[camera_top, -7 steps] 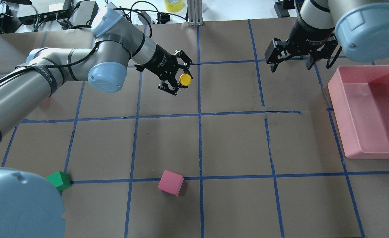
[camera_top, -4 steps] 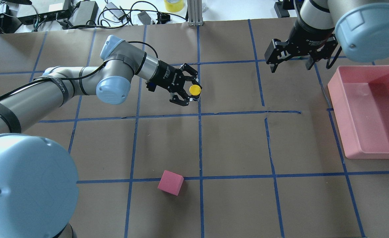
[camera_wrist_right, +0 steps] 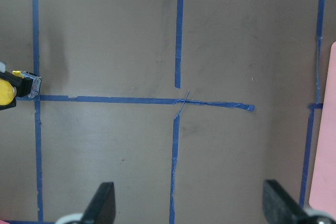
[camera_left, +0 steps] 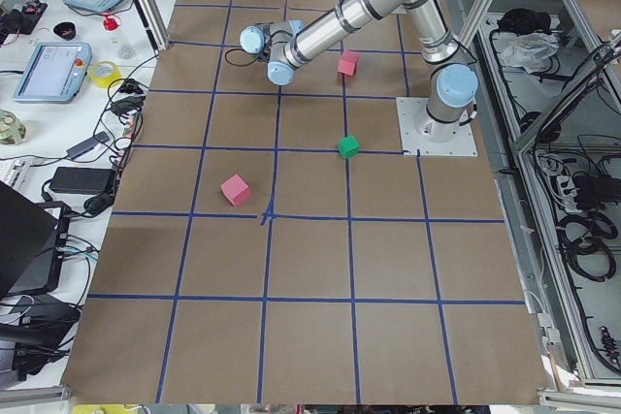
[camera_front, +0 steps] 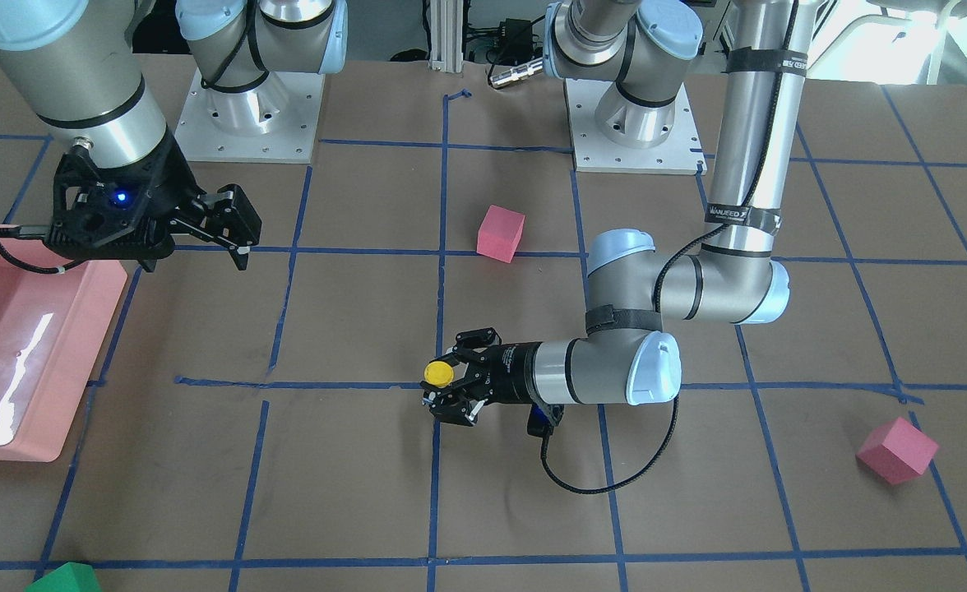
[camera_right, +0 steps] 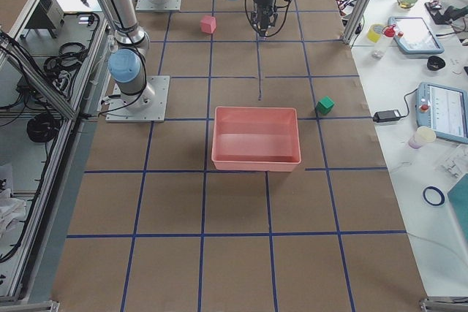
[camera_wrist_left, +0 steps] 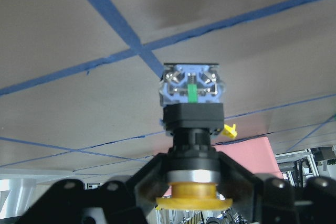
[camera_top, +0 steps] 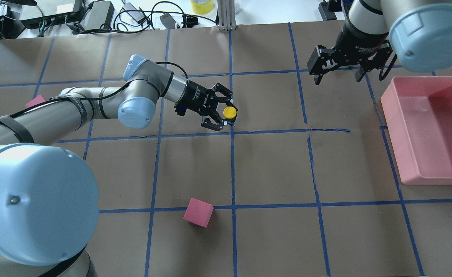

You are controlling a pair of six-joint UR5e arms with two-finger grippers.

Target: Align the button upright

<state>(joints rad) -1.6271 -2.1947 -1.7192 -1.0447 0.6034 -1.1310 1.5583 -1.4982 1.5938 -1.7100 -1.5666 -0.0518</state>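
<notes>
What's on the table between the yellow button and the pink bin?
Nothing but brown paper and blue tape lines, as the overhead view shows, from the button in the left gripper to the pink bin.

The table (camera_top: 272,165) is covered with brown paper, and blue tape lines (camera_top: 232,169) divide it into squares. A pink tray (camera_top: 437,180) lies at the robot's right end, with a green cube (camera_right: 325,105) near it on the operators' side. One pink cube (camera_top: 198,212) sits on a tape line near the robot, a second pink cube (camera_front: 897,450) lies toward the left end, and another green cube (camera_left: 348,146) is just beside the left arm's base plate (camera_left: 412,138)
</notes>
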